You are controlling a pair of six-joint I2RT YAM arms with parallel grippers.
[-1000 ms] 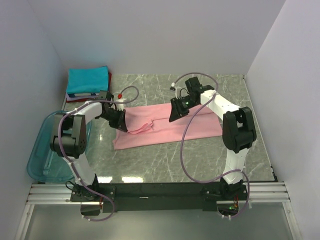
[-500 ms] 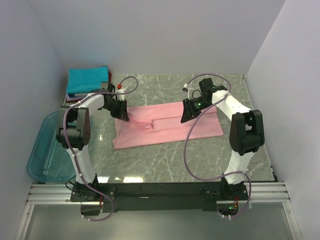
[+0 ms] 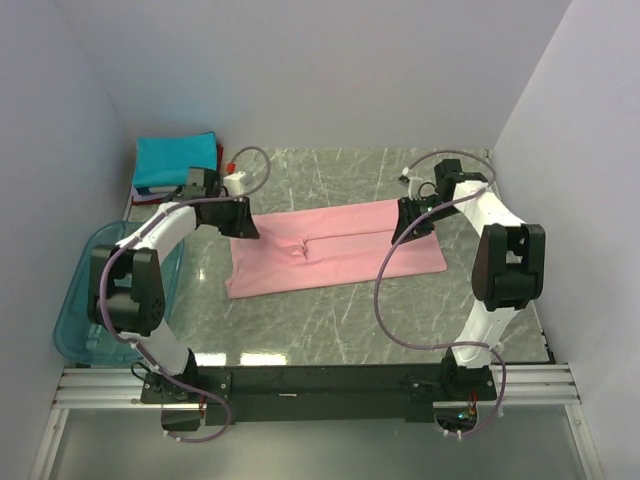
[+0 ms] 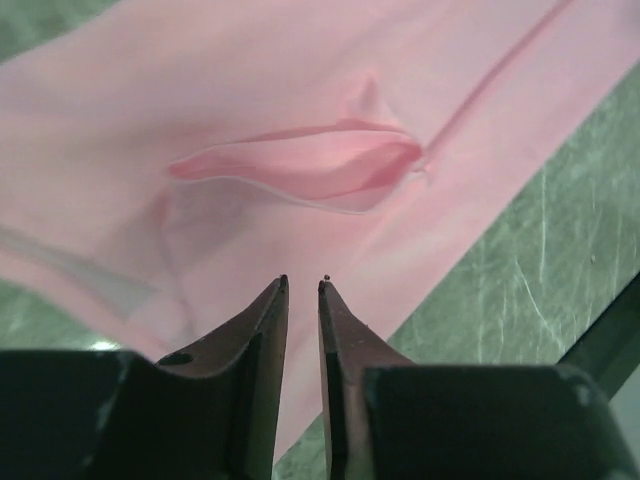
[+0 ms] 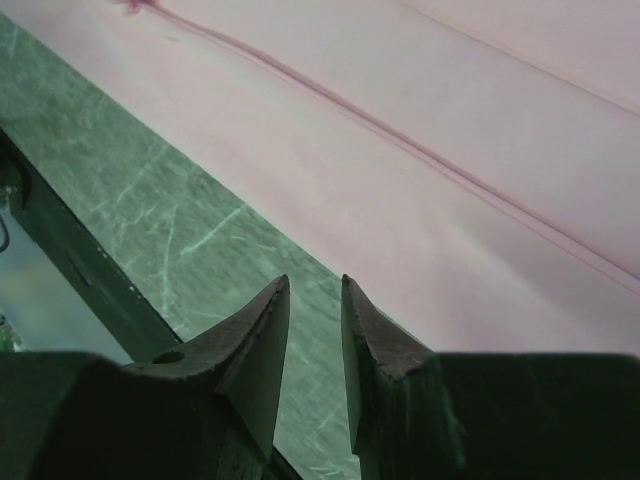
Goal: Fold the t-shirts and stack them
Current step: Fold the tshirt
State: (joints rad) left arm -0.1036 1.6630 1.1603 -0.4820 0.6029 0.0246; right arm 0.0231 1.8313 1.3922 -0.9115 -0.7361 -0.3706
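Observation:
A light pink t-shirt point(image 3: 340, 250) lies folded into a long band across the middle of the table, with a small pucker point(image 3: 303, 247) near its middle. My left gripper point(image 3: 243, 226) hovers at the band's far left corner. In the left wrist view its jaws point(image 4: 302, 283) stand a narrow gap apart with nothing between them, over the pink cloth point(image 4: 300, 90). My right gripper point(image 3: 405, 229) is at the band's far right edge. In the right wrist view its jaws point(image 5: 315, 280) are slightly apart and empty, over the edge of the cloth point(image 5: 450, 170). A folded teal t-shirt point(image 3: 175, 160) tops a stack at the back left.
A translucent blue plastic bin point(image 3: 85, 305) sits at the left edge, beside the left arm. The green marble table point(image 3: 330, 320) shows in front of the shirt. Walls close in at the back and on both sides. The black rail point(image 3: 320, 382) runs along the near edge.
Both grippers have moved: the left upward at the far left corner, the right along to the right edge. The bunched cloth near the left gripper now lies flatter.

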